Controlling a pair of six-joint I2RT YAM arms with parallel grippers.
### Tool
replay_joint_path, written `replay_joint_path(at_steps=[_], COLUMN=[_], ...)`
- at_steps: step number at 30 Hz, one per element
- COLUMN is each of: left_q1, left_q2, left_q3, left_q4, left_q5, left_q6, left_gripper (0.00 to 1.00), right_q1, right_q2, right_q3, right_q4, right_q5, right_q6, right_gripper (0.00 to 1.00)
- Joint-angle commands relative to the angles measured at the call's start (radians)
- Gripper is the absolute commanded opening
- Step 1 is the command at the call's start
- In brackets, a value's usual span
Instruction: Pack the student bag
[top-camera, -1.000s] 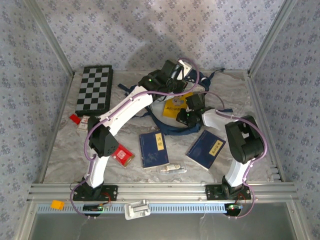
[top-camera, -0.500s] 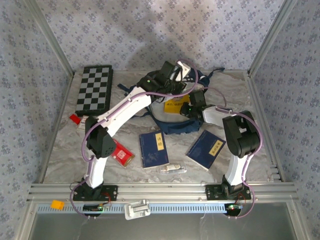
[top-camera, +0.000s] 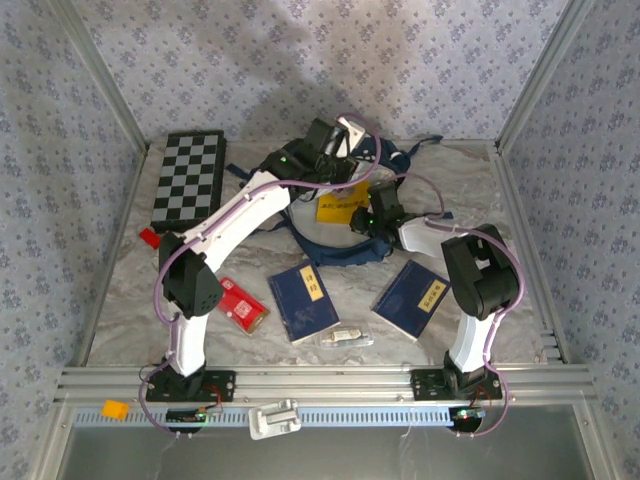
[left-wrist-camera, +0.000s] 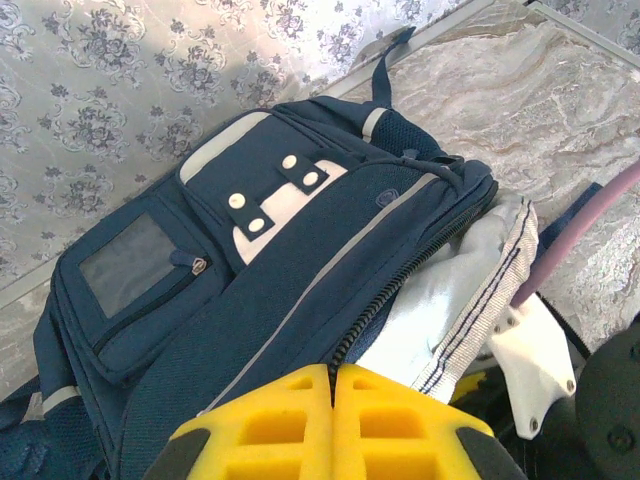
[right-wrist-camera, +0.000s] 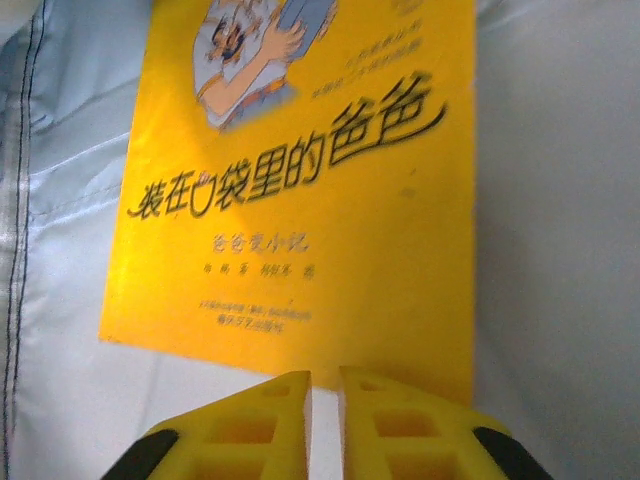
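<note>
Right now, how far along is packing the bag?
Done: navy fabric backpack unzipped. In hand: yellow paperback book lies on its pale lining, right claw nearly shut at its edge; left claw shut by the zip. Left: two flat dark blue books on the marbled table.

The student bag (left-wrist-camera: 300, 270) is matt navy woven cloth, with open mesh near its top handle. Its pocket has a smooth see-through plastic window (left-wrist-camera: 125, 265) and small glossy white studs (left-wrist-camera: 236, 201). Its pale lining (left-wrist-camera: 440, 300) is thin, smooth fabric with a faint sheen. The yellow book (right-wrist-camera: 300, 200) has a slick paper cover. The jaws are matt moulded yellow plastic. The desk (top-camera: 130, 290) looks like a marble-printed sheet, possibly creased. The rails (top-camera: 330, 382) are brushed metal.
</note>
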Motion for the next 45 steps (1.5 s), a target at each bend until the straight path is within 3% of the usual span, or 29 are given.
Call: replay_joint_path(at_steps=[1,7,14,18,27,36,39,41,45], left_q1=[0.01,0.011,0.015,0.025,0.045,0.056,0.055,0.053,0.01], left_q2=[-0.06,-0.055,-0.077,-0.082,-0.092,-0.162,-0.152,-0.144,-0.2], left_q3=[0.039,0.053,0.008,0.001,-0.038,-0.292,-0.305,-0.316,-0.389], left_q4=[0.06,0.032,0.032,0.034,0.015,0.077,0.058,0.045,0.063], left_q5=[-0.001,-0.005,-0.019,-0.029,-0.054,-0.122,-0.061,-0.001,0.071], left_q6=[-0.003,-0.001,0.016,0.014,0.028,0.025,-0.032,-0.089,-0.212], left_gripper=[0.0,0.0,0.0,0.0,0.0,0.0,0.0,0.07,0.33], right_q1=[0.01,-0.004,-0.067,-0.084,-0.008,0.033,0.028,0.021,0.008], right_q2=[0.04,0.105,0.121,0.125,-0.065,-0.404,-0.479,-0.537,-0.677], right_q3=[-0.007,0.04,0.053,0.085,-0.047,-0.164,-0.161,-0.172,-0.229], right_q4=[0.028,0.062,0.221,0.192,0.188,-0.128,-0.316,-0.416,-0.576], right_q5=[-0.017,0.035,0.043,0.056,-0.032,-0.036,0.008,0.019,0.042], right_q6=[0.05,0.024,-0.008,-0.016,-0.09,-0.052,-0.034,-0.031,0.007], right_gripper=[0.14,0.07,0.07,0.07,0.18,0.32,0.36,0.39,0.49])
